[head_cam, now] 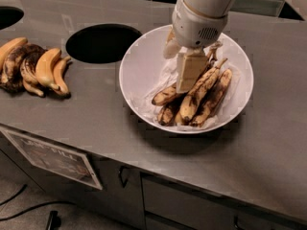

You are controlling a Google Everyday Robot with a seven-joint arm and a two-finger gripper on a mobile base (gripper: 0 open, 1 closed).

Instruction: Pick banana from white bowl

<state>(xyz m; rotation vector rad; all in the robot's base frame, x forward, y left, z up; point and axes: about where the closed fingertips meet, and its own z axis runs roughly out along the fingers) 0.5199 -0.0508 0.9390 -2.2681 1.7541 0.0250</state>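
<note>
The white bowl [139, 61] sits on the grey counter, right of centre, lined with crinkled whitish paper [162, 83]. Several overripe bananas lie in its right half. The banana [197, 94], long, slim and dull yellow with brown-black streaks, lies diagonally, its dark stem pointing to the upper right. A shorter dark banana [167, 96] lies to its left and another streaked one [217, 96] to its right. My gripper [185, 87] hangs straight down from the white arm over the bowl, its tip just at the left side of the banana. It hides part of the pile.
A bunch of plump yellow-and-black bananas [36, 68] lies on the counter at the left. A round dark hole [103, 43] opens in the counter between the bunch and the bowl. Another hole [7, 16] is at the far left. The counter's front edge [144, 169] runs below the bowl.
</note>
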